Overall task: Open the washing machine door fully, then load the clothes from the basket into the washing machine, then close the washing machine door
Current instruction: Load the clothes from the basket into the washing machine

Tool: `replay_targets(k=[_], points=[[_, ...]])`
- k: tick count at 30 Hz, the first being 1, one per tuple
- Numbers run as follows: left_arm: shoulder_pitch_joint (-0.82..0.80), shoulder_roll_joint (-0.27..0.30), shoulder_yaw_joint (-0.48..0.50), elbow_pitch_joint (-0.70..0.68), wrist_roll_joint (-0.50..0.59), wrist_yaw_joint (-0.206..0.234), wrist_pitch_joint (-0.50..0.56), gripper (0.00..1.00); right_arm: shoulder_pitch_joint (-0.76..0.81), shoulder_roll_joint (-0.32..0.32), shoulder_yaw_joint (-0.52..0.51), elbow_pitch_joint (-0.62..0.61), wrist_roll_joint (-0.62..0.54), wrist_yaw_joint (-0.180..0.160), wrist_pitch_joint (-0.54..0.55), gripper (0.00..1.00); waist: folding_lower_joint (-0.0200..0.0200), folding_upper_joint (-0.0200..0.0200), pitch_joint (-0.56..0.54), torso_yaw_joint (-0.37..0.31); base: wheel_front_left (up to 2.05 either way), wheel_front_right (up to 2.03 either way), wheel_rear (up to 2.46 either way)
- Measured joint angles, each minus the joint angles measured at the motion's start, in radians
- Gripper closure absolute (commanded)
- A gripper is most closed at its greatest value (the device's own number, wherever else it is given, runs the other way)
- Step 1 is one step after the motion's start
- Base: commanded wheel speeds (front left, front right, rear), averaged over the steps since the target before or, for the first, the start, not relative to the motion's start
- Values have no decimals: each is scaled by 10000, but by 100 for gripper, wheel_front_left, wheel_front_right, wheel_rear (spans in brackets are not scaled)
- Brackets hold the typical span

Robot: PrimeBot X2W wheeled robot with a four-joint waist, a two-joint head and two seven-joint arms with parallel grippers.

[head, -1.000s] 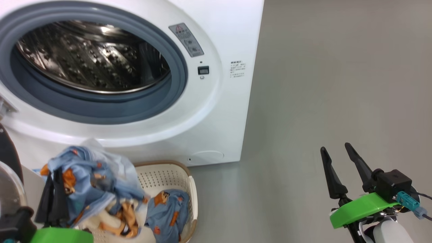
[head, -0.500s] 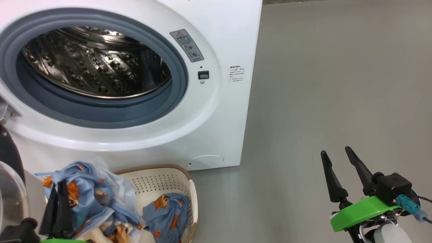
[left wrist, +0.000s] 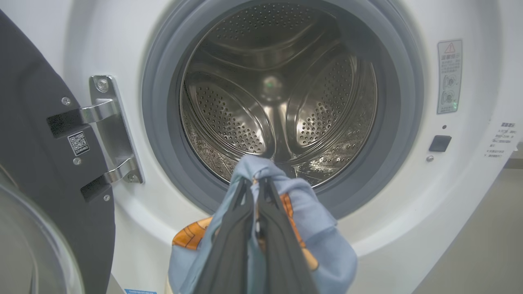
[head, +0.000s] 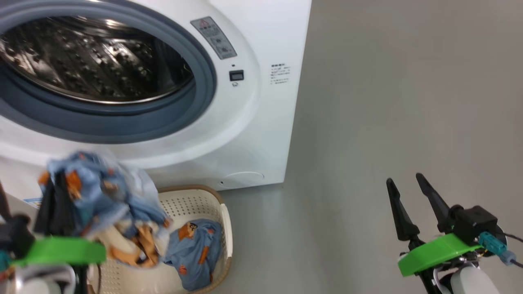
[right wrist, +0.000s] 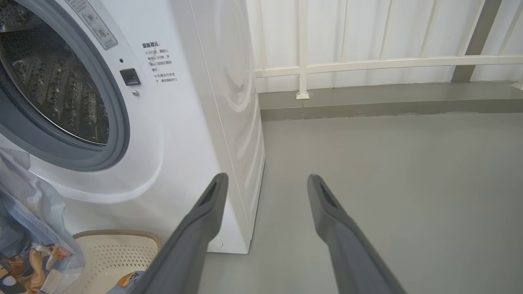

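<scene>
The left gripper [left wrist: 254, 183] is pinched tight on a bundle [left wrist: 322, 232] of light blue clothes with orange figures. In the left wrist view its dark fingers [left wrist: 229, 245] rise from the bottom centre, and the cloth drapes over both sides of them. In the head view the left gripper [head: 55, 183] sits at the lower left, with the bundle [head: 106, 192] hanging blurred above the basket [head: 224, 216], clear of its floor.

A second bundle [head: 196, 249] lies inside the basket at its right end, against the wall. The basket stands on the floor [head: 388, 102] just before the washer [head: 261, 134].

In the left wrist view the steel drum [left wrist: 278, 94] fills the upper centre, ringed by the grey gasket [left wrist: 159, 122]. The fingertips line up with the lower lip of the opening. The door [left wrist: 36, 163] stands swung open at the left edge on its metal hinge [left wrist: 110, 126].

The right gripper [head: 403, 179] is at the lower right of the head view, jaws spread wide and holding nothing, well apart from the basket. In its own view, the right gripper [right wrist: 266, 179] points over bare floor beside the washer's corner, with a white railing [right wrist: 367, 63] across the top.
</scene>
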Motion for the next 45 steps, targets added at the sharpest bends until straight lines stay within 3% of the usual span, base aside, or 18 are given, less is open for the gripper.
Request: replay_targets(k=[9, 30, 45], points=[[-2909, 853, -176, 1411, 104, -173, 0, 100, -417, 54, 29, -125, -2, 0, 0, 0, 0, 0, 746, -417, 0, 0, 0], [-7782, 1827, -1131, 5141, -38, -270, 372, 100, -1401, 458, 130, -479, 10, 0, 0, 0, 0, 0, 3249, -1238, 0, 0, 0], [-10362, 2330, -1753, 6658, -426, -272, 888, 100, -1609, 623, 215, -621, 105, 0, -2, 0, 0, 0, 5121, -1617, 0, 0, 0]])
